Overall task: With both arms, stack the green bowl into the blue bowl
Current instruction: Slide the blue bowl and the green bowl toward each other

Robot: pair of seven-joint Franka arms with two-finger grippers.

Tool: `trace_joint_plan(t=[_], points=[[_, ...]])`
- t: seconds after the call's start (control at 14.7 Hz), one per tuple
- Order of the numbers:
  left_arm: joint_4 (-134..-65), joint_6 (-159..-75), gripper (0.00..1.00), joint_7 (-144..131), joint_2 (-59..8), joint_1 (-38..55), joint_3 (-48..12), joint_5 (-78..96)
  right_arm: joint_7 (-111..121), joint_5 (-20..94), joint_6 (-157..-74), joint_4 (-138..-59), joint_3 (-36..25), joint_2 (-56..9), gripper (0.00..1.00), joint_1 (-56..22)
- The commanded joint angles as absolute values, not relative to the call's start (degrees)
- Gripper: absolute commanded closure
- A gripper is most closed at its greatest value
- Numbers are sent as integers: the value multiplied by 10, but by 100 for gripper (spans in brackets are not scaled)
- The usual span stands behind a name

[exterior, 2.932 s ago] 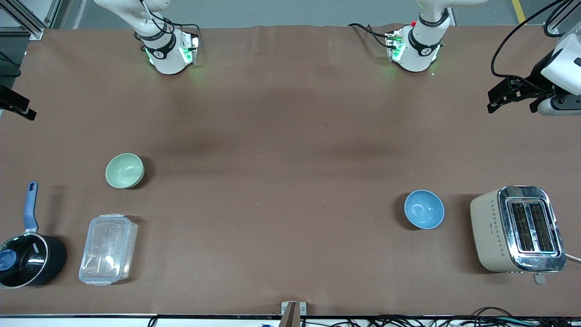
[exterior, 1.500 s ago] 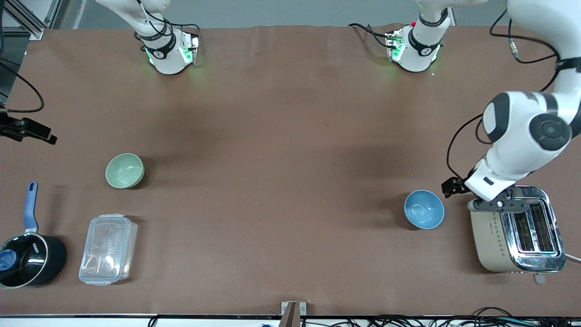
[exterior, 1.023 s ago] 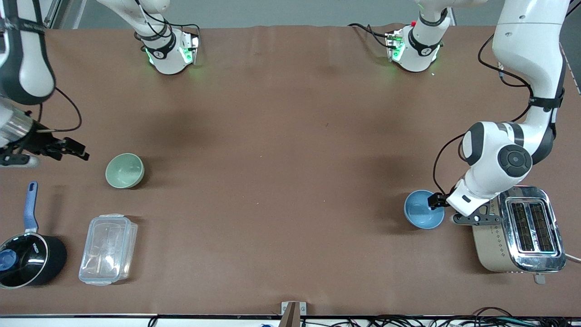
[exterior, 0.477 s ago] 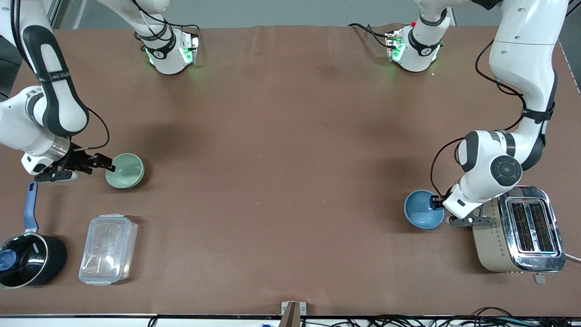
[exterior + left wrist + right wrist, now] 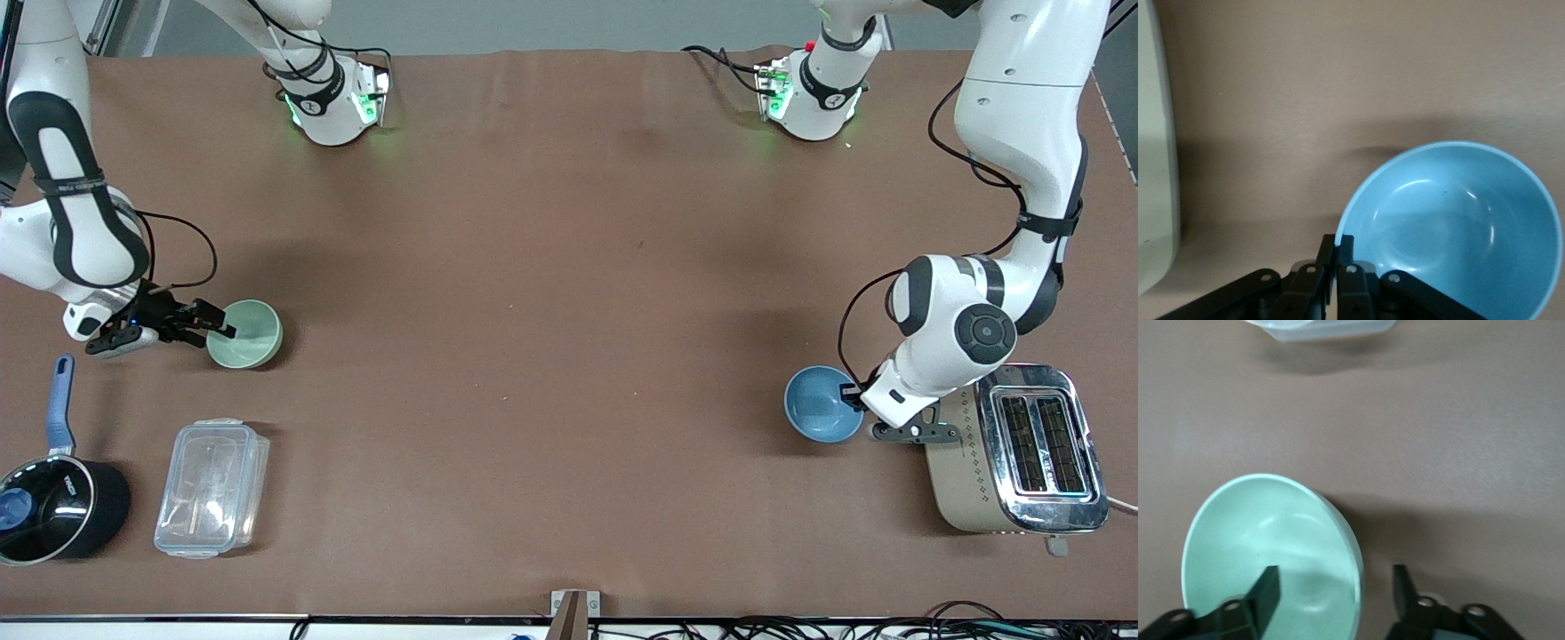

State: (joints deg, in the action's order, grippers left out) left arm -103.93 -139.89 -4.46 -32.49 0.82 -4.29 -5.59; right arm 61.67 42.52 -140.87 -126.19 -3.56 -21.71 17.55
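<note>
The green bowl (image 5: 247, 333) stands upright on the table toward the right arm's end. My right gripper (image 5: 218, 325) is open and straddles its rim, one finger inside the bowl and one outside, as the right wrist view shows for the gripper (image 5: 1335, 587) and the bowl (image 5: 1265, 540). The blue bowl (image 5: 822, 404) is at the left arm's end, beside the toaster. My left gripper (image 5: 852, 391) is shut on its rim. In the left wrist view the left gripper (image 5: 1338, 245) pinches the edge of the blue bowl (image 5: 1458, 227).
A cream and chrome toaster (image 5: 1013, 449) stands close beside the blue bowl and shows in the left wrist view (image 5: 1155, 167). A clear plastic container (image 5: 212, 487) and a black saucepan (image 5: 58, 511) lie nearer the front camera than the green bowl.
Both arms swung in from the table's ends. The right gripper reached the green bowl's rim. The left gripper closed on the blue bowl's rim, and that bowl shifted slightly.
</note>
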Motion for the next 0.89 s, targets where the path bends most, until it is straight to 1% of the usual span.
trace_joint_plan(t=[0.0, 0.07, 0.2, 0.41, 0.48, 0.61, 0.75, 0.82], points=[[-1037, -1375, 100, -88, -310, 8, -84, -62, 639, 466, -1400, -1261, -28, -213, 93, 178], [-1028, -1350, 100, -121, -303, 9, -103, -62, 639, 467, -1400, -1261, -27, -213, 96, 176], [-1015, -1312, 100, -196, -297, 9, -150, -62, 632, 467, -1394, -1261, -26, -210, 98, 171], [-1013, -1303, 100, -320, -301, 19, -220, -64, 555, 465, -1371, -1261, -27, -172, 99, 143], [-1012, -1303, 100, -361, -304, 32, -231, -66, 535, 462, -1371, -1262, -28, -158, 99, 132], [-1004, -1303, 100, -432, -308, 76, -234, -66, 492, 454, -1368, -1268, -30, -124, 99, 106], [-980, -1303, 100, -503, -327, 123, -233, -65, 435, 398, -1362, -1270, -30, -93, 99, 92], [-966, -1306, 100, -541, -342, 147, -233, -67, 379, 347, -1341, -1269, -28, -73, 99, 83]])
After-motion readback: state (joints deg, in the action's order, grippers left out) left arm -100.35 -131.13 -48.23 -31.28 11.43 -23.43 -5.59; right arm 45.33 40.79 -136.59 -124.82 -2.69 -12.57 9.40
